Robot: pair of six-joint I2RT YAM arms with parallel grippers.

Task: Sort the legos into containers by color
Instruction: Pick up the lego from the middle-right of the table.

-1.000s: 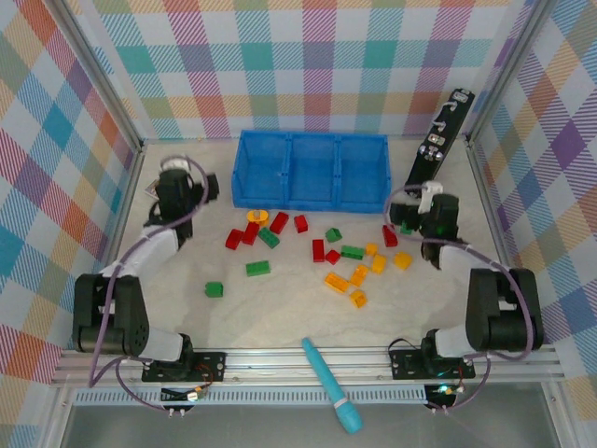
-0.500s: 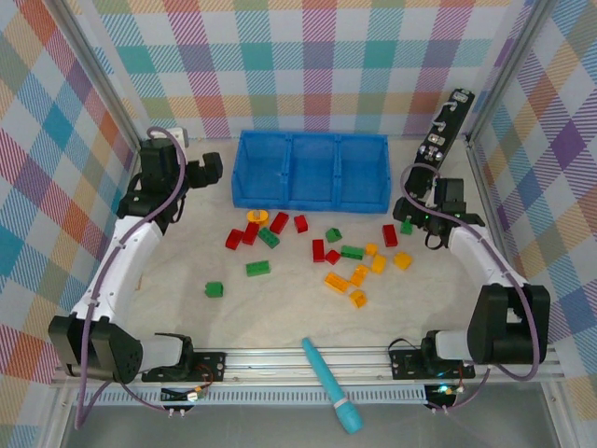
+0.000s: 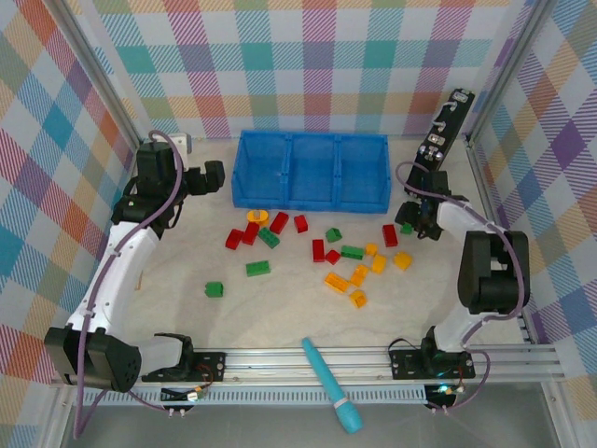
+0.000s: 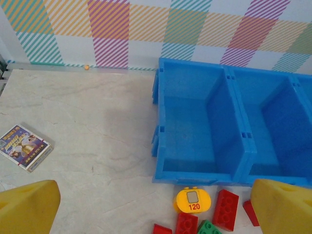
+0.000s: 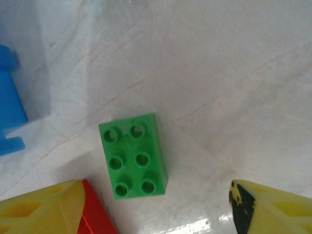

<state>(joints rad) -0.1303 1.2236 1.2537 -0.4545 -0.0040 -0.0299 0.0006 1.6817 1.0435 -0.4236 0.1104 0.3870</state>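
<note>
Hovering over a six-stud green brick (image 5: 133, 156) at the right of the bench (image 3: 280, 317), the right tool (image 5: 156, 209) has its yellow fingers apart on either side, touching nothing. A red brick (image 5: 97, 212) lies just beside the green one. The left tool (image 4: 156, 214) hangs spread wide and holds nothing, just off the left end of the blue tray (image 3: 312, 199). The tray's three compartments show bare blue floors. The legos (image 3: 336, 280), red, green and yellow-orange, lie scattered on the bench on the near side of the tray. Among them, a rounded yellow piece (image 4: 193, 200) marked 120 sits just beside the tray's near wall.
</note>
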